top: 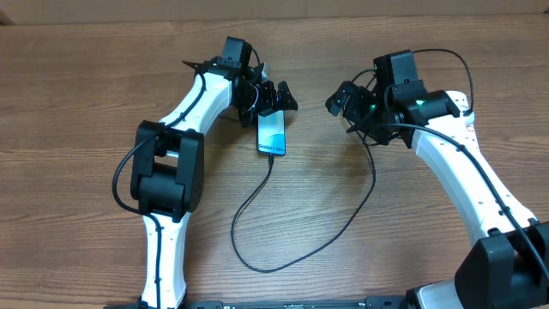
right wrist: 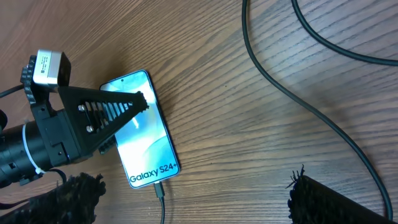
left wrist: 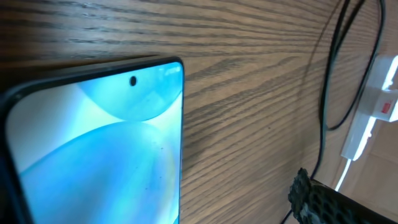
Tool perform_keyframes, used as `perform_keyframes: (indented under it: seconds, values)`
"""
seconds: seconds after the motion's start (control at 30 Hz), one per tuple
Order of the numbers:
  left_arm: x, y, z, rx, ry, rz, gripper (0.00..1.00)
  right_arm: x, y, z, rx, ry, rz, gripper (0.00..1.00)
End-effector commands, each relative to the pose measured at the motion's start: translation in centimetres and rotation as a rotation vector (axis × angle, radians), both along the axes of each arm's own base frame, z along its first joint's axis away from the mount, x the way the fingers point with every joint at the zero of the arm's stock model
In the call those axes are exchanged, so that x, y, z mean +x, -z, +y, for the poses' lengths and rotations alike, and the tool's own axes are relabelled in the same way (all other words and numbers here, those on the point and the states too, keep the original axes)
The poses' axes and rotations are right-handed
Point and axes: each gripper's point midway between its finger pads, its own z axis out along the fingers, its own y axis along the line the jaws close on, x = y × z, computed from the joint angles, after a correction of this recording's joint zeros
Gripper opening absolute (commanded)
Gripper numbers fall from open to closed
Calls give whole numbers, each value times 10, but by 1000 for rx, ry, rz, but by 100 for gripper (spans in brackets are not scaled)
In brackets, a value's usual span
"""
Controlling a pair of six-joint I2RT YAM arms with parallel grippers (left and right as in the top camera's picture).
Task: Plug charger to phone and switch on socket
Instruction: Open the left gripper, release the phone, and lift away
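Wooden table bears the phone; its top end lies between the left gripper's spread jaws, unclamped; right gripper gapes nearby.

A wooden table fills every view, mid-brown with fine darker grain running from side to side. Beyond the left gripper and the right gripper, a paler tan strip lies along the far edge; whether it is wall or board cannot be told. Light falls evenly from above, leaving only soft, short shadows on the wood beneath the two grippers.
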Motion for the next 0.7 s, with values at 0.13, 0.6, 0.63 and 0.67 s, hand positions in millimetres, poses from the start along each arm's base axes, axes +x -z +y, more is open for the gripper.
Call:
perform_keyframes:
  seconds: [0.13, 0.6, 0.63, 0.67]
  values:
    - [-2, 20, 15, 96, -25, 20, 100, 1, -13, 1, -3, -7, -41, 100]
    - [-2, 24, 21, 133, -35, 23, 100, 1, -12, -1, -10, -3, -38, 100]
    - [-3, 25, 24, 150, -40, 26, 100, 1, -12, -1, -10, -3, -38, 100]
    - [-4, 26, 26, 161, -45, 31, 100, 1, -12, -1, -11, -3, -37, 100]
